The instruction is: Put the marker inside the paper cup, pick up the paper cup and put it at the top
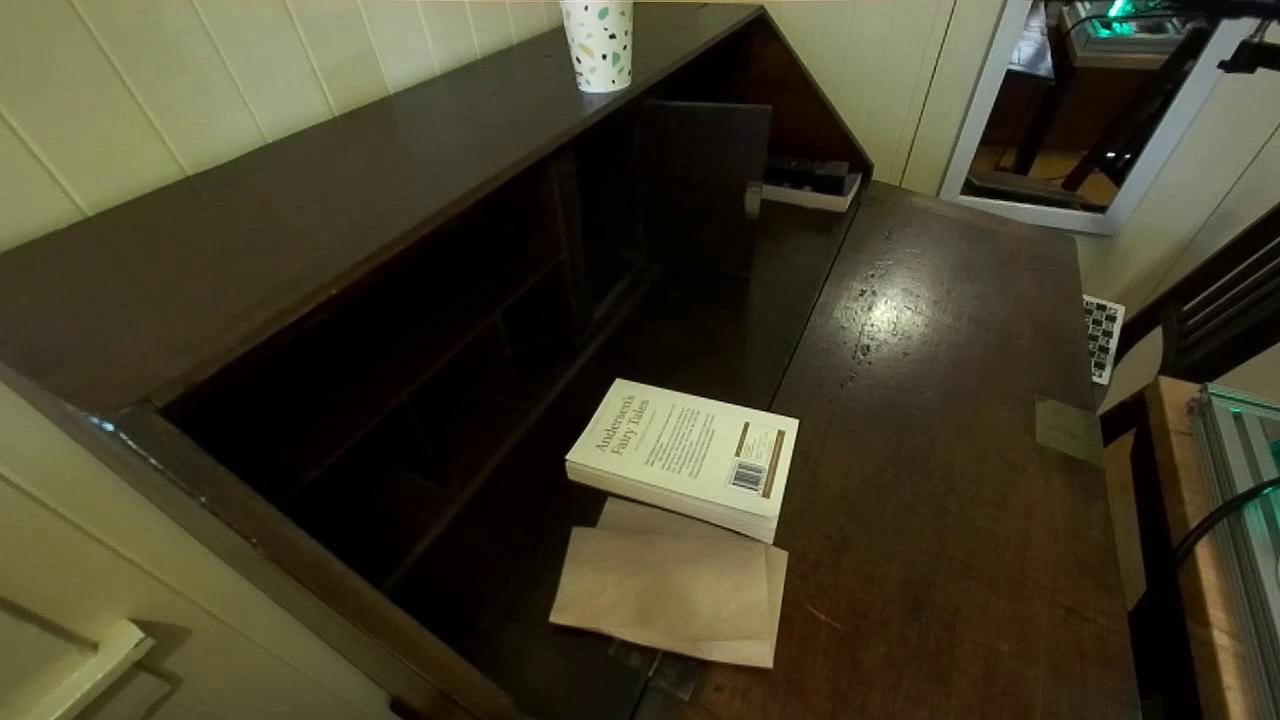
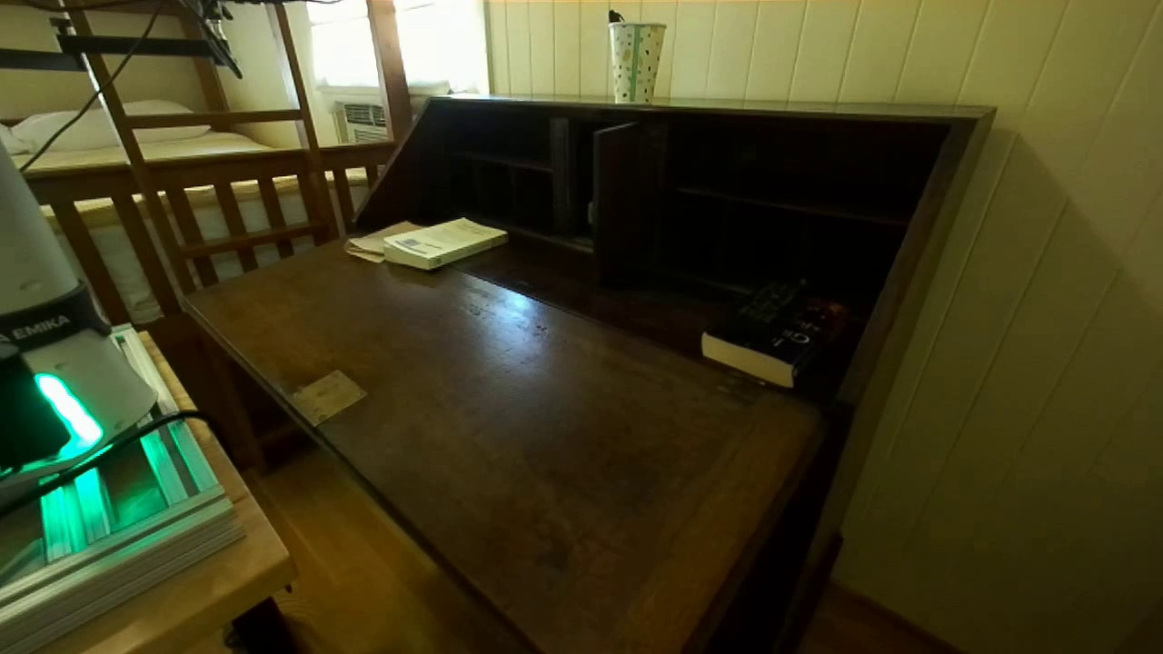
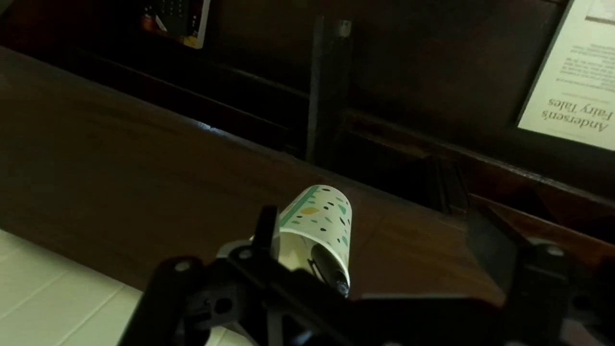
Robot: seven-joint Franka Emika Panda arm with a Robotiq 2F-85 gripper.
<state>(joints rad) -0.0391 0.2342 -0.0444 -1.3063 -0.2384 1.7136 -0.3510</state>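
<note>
Paper cup upright on the top, near its front edge; marker inside, one end above the rim. My gripper: jaws spread wide, cup nearer one side; touching or not, I cannot tell. White book lies below.

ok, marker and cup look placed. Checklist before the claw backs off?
1) Marker inside the paper cup: ok, visible through the mouth in the wrist view.
2) Cup upright on the desk's wooden top board: ok in both exterior views.
3) Cup set well back on the board: not ok, it stands near the front.
4) Claw open: ok, its fingers stand wide apart.
5) Gap between cup and nearer finger: cannot tell, they overlap in the wrist view. I'd probably check this first, since contact could tip the cup.
</note>
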